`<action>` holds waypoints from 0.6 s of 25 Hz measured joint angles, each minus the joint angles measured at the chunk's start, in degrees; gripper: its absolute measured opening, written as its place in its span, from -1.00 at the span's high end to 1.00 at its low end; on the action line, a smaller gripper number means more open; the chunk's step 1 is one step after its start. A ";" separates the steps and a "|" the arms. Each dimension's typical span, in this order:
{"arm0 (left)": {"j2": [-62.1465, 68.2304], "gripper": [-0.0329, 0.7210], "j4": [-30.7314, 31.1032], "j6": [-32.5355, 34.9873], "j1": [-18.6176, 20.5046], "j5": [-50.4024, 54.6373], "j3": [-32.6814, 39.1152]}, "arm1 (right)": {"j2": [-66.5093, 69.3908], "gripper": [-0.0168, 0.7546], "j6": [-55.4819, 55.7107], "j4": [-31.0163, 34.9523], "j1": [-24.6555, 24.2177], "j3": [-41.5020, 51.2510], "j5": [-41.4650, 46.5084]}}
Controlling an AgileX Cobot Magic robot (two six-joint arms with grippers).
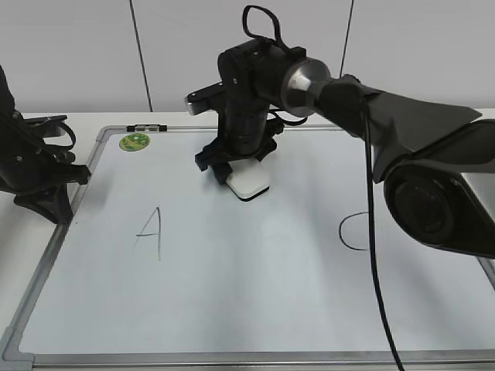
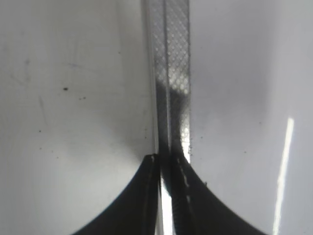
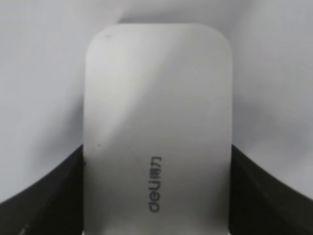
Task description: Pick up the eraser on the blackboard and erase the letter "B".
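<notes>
At the left edge, the left gripper (image 1: 46,202) rests by the board's (image 1: 255,309) frame (image 2: 171,58), fingers together in the wrist view, its arm cut off. A green magnet (image 1: 134,141) sits near the top-left corner, then the "A" (image 1: 151,233). Mid-board, the right gripper (image 1: 236,171) is clamped on the eraser (image 1: 249,182), its underside hidden. No "B" can be made out. The "C" (image 1: 354,232) is in plain view below the right arm (image 1: 418,124).
</notes>
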 joint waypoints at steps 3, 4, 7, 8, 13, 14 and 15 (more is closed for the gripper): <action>0.00 0.80 0.12 0.00 0.00 0.00 0.00 | 0.00 -0.44 0.68 -0.66 -1.67 -0.03 0.00; 0.00 0.80 0.12 0.00 0.00 0.00 0.00 | 0.00 -0.44 0.91 -0.87 -2.39 -0.03 0.00; 0.00 0.80 0.23 0.00 0.00 0.00 0.00 | -0.19 -0.44 1.22 -1.48 -3.85 -0.12 0.73; 0.00 0.80 0.23 0.00 0.00 0.00 0.00 | -0.45 -0.44 1.22 -1.86 -3.96 -0.12 1.19; 0.00 0.80 0.34 0.00 0.00 0.00 0.00 | -3.74 -0.44 -0.27 -3.18 -4.31 0.44 5.23; 0.00 0.80 0.34 0.00 0.00 0.00 0.00 | -4.58 -0.44 -0.74 -3.30 -4.31 0.44 5.47; 0.00 0.80 0.34 0.00 0.00 0.00 0.00 | -6.16 -0.44 -1.13 -3.71 -4.40 0.44 5.58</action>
